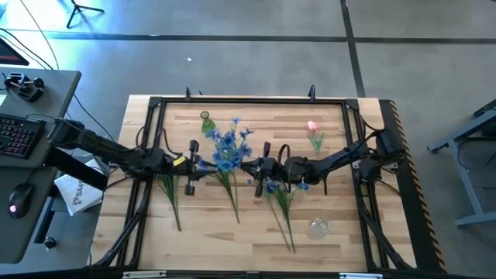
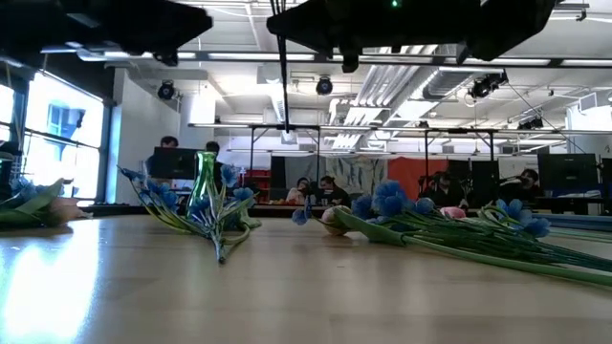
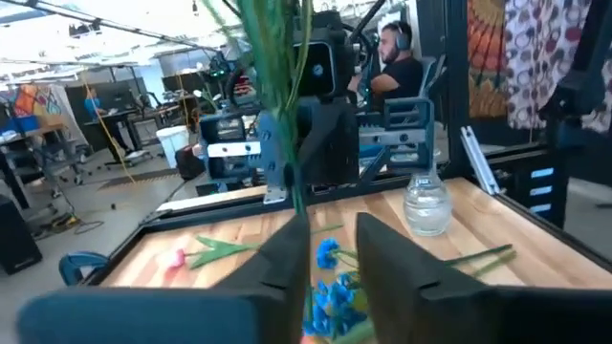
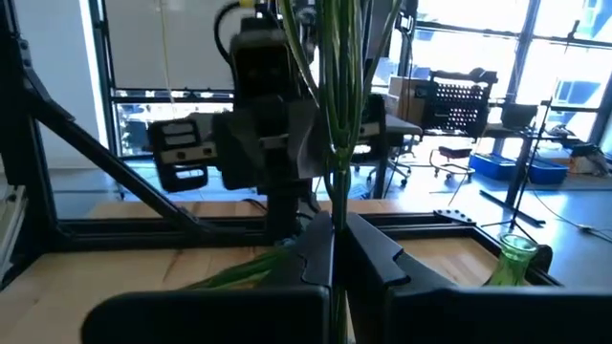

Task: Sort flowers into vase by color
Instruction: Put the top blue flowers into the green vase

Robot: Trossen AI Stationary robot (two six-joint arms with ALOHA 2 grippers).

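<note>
Overhead, both arms mid-table, wrist cams only: right fingers [image 4: 332,250] pinching blue flower stem [image 4: 337,115], left fingers [image 3: 330,250] narrow and empty.

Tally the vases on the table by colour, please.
Green vase: 1
Clear vase: 1
Total: 2

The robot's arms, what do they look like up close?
Both are dark, jointed limbs with black cables trailing off their bases. The left arm carries a small yellow marking near its wrist. Each ends in a gripper, left gripper and right gripper, with two flat, dark, wedge-shaped fingers.
</note>
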